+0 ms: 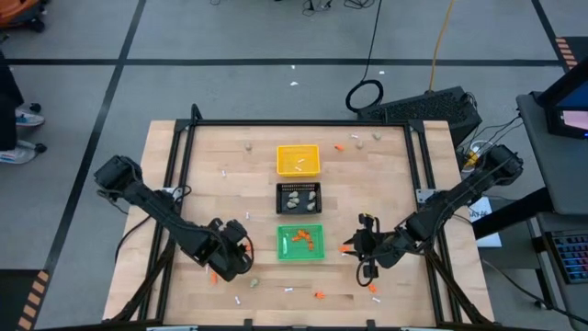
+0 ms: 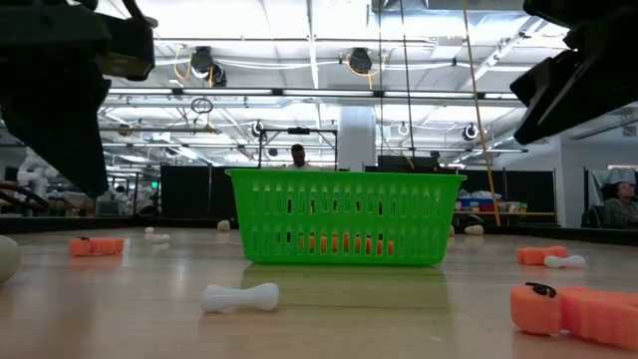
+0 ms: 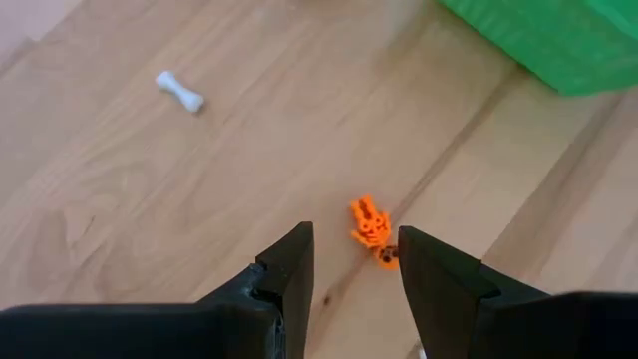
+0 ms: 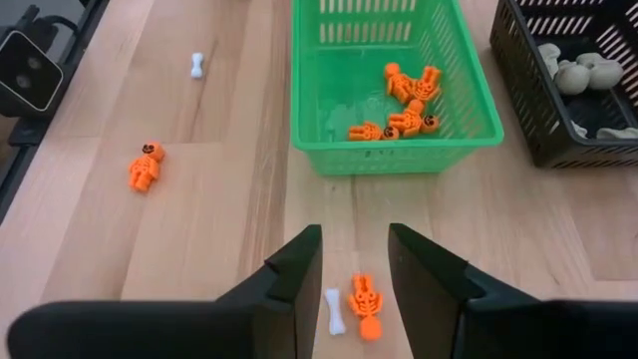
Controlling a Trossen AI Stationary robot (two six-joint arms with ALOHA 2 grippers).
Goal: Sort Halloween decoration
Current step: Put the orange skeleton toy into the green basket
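Both grippers, left [image 3: 351,284] and right [image 4: 354,289], are hovering open, each over an orange figure [image 4: 365,305] beside the green basket [image 4: 478,105] (white bone [image 4: 333,309] alongside), risking the right grabbing both.

Three square trays sit in a row, yellow [image 1: 299,159], black [image 1: 299,199] and green [image 1: 301,242], with four orange figures [image 4: 404,101] in the green tray and two arms over the table.

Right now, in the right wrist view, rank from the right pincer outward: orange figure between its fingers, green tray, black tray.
1. Orange figure, between the right pincer's open fingers.
2. Green tray, straight ahead.
3. Black tray, beyond it, off to one side.
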